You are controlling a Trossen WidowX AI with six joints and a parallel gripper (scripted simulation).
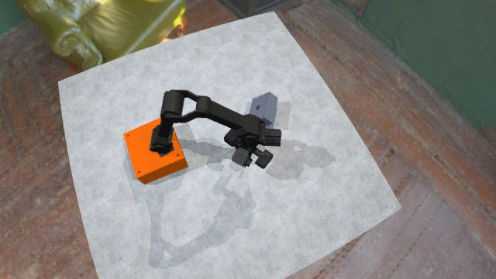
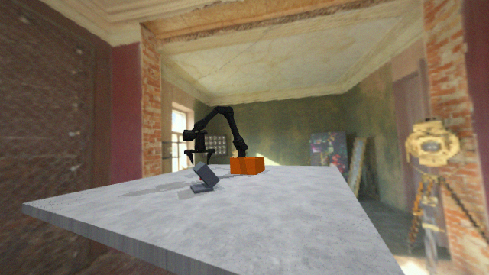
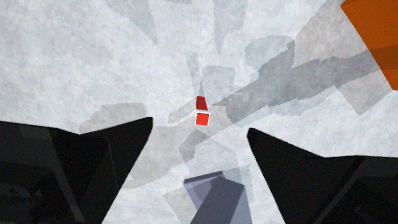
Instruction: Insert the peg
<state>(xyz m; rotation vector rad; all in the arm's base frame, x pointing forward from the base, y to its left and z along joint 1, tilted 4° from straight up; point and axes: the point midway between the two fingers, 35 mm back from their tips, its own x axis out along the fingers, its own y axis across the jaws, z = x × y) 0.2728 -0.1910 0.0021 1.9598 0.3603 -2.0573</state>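
The red peg (image 3: 202, 119) stands upright on the table, its square, light-edged top showing in the wrist view. Only a small red bit of the peg (image 2: 201, 179) shows beside the panel in the exterior view, and the arm hides it in the top view. My gripper (image 1: 254, 161) (image 2: 200, 164) (image 3: 201, 127) is open and empty, pointing down above the peg, which appears between the fingertips in the wrist view. The grey sloped panel (image 1: 266, 108) (image 2: 207, 175) (image 3: 220, 202) stands beside it on a flat foot. Its dark, square-looking hole (image 1: 258, 107) shows in the top view.
The orange base block (image 1: 155, 155) (image 2: 244, 166) (image 3: 377, 30) carries the arm. The grey table (image 1: 310, 217) (image 2: 290, 221) ends in open edges, and the panel stands close to the gripper's side. Shadows of the arm cross the table.
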